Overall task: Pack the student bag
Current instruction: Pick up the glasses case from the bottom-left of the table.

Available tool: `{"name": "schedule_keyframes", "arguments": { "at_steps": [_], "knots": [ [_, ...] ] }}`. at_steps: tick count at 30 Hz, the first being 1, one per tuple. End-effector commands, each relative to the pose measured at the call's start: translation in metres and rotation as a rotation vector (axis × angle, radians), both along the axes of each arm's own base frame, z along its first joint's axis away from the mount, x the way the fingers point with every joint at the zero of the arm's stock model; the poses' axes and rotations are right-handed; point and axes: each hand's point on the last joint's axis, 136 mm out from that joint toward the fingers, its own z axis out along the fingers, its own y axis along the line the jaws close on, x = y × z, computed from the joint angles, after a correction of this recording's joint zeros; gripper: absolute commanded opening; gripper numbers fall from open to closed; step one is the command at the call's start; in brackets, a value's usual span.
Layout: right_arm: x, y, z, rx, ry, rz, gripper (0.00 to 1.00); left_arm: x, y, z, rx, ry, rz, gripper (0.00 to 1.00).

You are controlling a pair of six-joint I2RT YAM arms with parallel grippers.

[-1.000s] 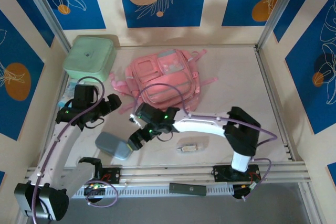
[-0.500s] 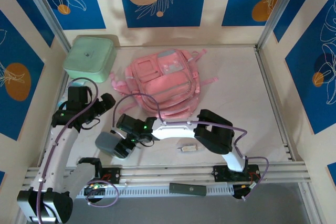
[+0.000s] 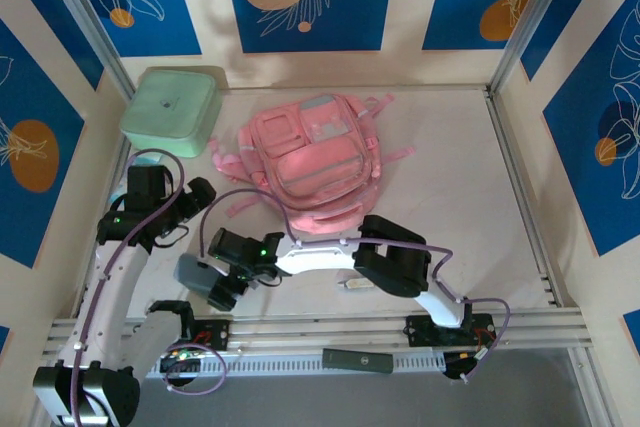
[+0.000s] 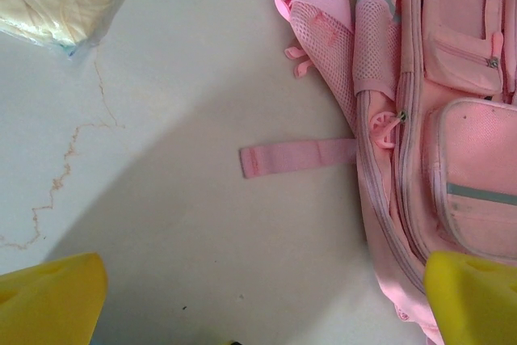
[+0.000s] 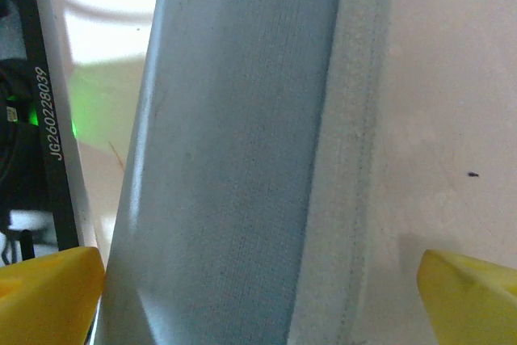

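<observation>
Right wrist view is cutting off the grey pouch (image 5: 234,159); right gripper (image 5: 258,288) is gaping wide around it, left gripper (image 4: 260,292) is gaping empty.

Wide open right of the student bag (image 3: 310,162), over bare tabletop (image 3: 470,177). Blocked far left by the mint-green box (image 3: 172,105). Crowded near left by the grey-blue pouch (image 3: 195,269) and the right arm (image 3: 320,255) stretched across. Narrowed beside the bag by a loose strap (image 4: 295,157).

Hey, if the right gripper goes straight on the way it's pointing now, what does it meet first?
Most likely the grey-blue pouch, which lies right between the open fingers of the right gripper; how close it is I can't tell.
</observation>
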Motion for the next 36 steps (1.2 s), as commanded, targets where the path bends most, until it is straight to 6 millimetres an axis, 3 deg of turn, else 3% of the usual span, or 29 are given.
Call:
{"name": "schedule_keyframes", "arguments": {
  "at_steps": [1,4,15,21,25,29,36],
  "knots": [
    [-0.001,0.001,0.009,0.011,-0.041,0.039,0.99,-0.003,0.008,0.002,0.013,0.004,0.032,0.99],
    [0.002,0.000,0.017,0.033,-0.039,0.052,0.99,-0.003,0.009,0.003,0.015,0.004,0.037,0.99],
    [-0.003,0.000,-0.002,0.001,0.148,0.100,0.95,-0.004,0.010,0.005,0.016,0.000,0.037,0.99],
    [-0.009,0.002,-0.011,-0.033,0.161,0.132,0.97,-0.004,0.010,0.006,0.019,-0.003,0.034,1.00],
    [-0.013,0.005,-0.011,-0.056,0.118,0.155,0.91,-0.006,0.012,0.006,0.021,-0.001,0.040,0.99],
    [-0.004,0.000,-0.007,-0.067,0.066,0.125,0.79,-0.008,0.013,0.007,0.024,-0.006,0.042,1.00],
    [0.011,-0.009,0.020,-0.025,0.043,0.096,0.67,-0.008,0.012,0.007,0.016,-0.006,0.042,0.99]
  ]
}}
